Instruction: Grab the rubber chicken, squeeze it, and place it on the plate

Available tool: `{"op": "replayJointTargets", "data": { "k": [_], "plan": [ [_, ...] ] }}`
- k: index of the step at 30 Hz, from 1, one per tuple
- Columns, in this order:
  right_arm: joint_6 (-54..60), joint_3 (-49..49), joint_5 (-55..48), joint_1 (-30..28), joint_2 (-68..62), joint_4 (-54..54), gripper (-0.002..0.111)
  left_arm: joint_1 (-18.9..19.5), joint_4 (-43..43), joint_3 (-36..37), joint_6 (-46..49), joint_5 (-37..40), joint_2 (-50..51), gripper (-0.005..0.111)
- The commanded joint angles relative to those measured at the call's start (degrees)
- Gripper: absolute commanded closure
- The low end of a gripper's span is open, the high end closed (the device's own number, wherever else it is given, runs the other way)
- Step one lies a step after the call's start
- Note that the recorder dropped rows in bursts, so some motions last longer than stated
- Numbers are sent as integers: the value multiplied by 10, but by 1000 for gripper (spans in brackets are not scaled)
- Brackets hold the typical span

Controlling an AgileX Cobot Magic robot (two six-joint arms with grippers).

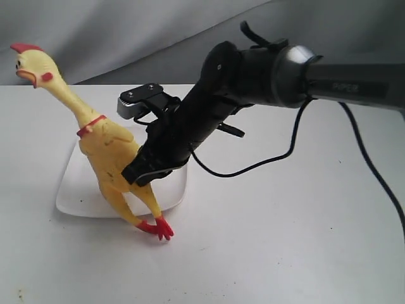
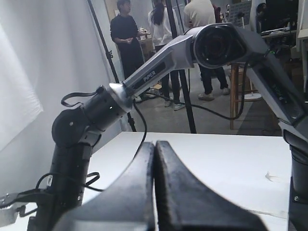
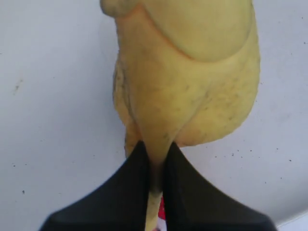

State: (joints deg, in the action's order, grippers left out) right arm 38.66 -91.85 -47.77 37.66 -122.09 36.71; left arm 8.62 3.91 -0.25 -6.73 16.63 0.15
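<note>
The yellow rubber chicken (image 1: 107, 149) hangs slanted over the white square plate (image 1: 76, 190), head with red comb up at the far left, red feet low over the plate's near edge. My right gripper (image 1: 136, 171) is shut on its lower body, and the black fingers (image 3: 187, 192) pinch the yellow rubber (image 3: 187, 86) flat between them. My left gripper (image 2: 155, 149) is out of the exterior view; in its own view it is shut with nothing in it, raised above the white table and facing the right arm (image 2: 144, 77).
A black cable (image 1: 266, 158) hangs in a loop from the right arm above the white table (image 1: 285, 240). A grey backdrop hangs behind the table. People and stands are in the room beyond, seen from the left wrist.
</note>
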Motion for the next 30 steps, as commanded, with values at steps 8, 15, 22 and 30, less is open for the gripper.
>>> {"op": "replayJointTargets", "data": {
  "k": [8,15,22,30],
  "plan": [
    [-96,-29,-7,4,-55,-92,75,1,-5,2,-2,-3,-1,106],
    [-91,-29,-44,4,-26,-102,54,1,-5,2,-2,-3,-1,106],
    [-152,-29,-120,4,100,-210,62,1,-5,2,-2,-3,-1,106],
    [-195,-29,-176,4,264,-253,72,1,-5,2,-2,-3,-1,106]
  ]
}}
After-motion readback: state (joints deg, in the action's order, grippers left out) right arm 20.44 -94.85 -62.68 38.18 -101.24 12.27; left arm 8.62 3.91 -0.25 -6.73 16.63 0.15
